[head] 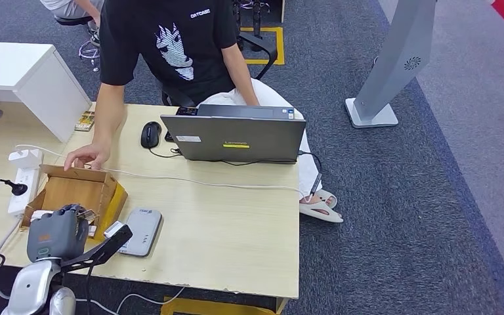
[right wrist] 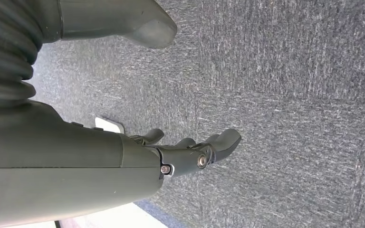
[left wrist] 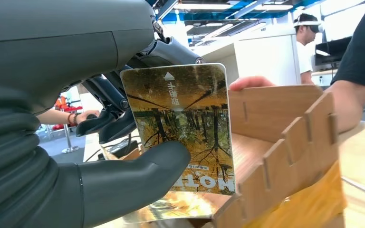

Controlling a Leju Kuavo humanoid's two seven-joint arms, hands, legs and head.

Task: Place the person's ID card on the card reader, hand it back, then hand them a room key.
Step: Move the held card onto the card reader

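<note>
My left hand [head: 62, 230] is at the open cardboard box [head: 105, 187] on the desk's near left corner. In the left wrist view that left hand [left wrist: 123, 142] pinches a room key card [left wrist: 183, 123] with a forest picture between thumb and fingers, held upright just over the cardboard box [left wrist: 285, 142]. The grey card reader [head: 141, 230] lies flat on the desk beside the box. A person [head: 170, 46] in a black T-shirt sits behind the desk, one hand [head: 85, 156] resting on the box's far edge. My right hand [right wrist: 190, 152] hangs over grey carpet, fingers apart, holding nothing.
A grey laptop [head: 233, 136] and a black mouse [head: 150, 134] sit at the desk's far side, with a white cable [head: 197, 180] running across the middle. A power strip [head: 23, 187] lies left of the box. A white cabinet [head: 26, 75] stands at far left.
</note>
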